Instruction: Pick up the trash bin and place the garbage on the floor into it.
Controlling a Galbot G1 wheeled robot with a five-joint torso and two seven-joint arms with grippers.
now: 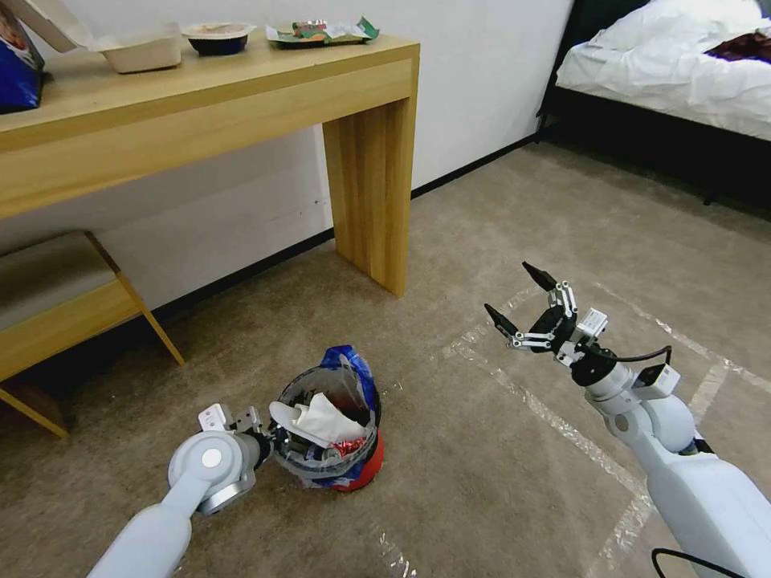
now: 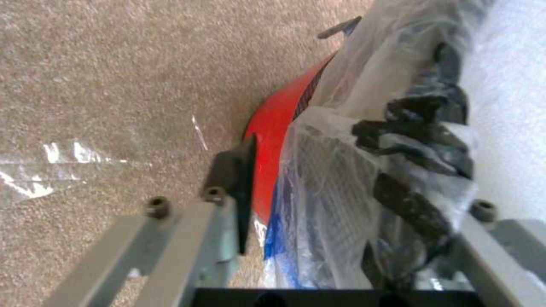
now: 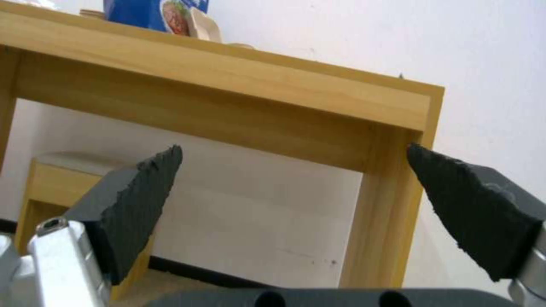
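The left gripper (image 1: 269, 437) was opening around the near rim of the trash bin (image 1: 353, 470), one of its fingers (image 2: 236, 170) outside the red wall, the other inside the liner. The bin stood on the floor (image 1: 498, 482), garbage (image 1: 321, 421) inside. Farther right, the right gripper (image 1: 522, 301) hovered with fingers spread, grasping nothing, facing the worktop (image 1: 241, 104).

You have one small round red trash bin (image 1: 353, 470) with its clear plastic liner, one light wooden worktop (image 1: 201, 88), one white-sheeted bed (image 1: 666, 64), and two grey robot arms, each with two black fingers (image 3: 142, 200).
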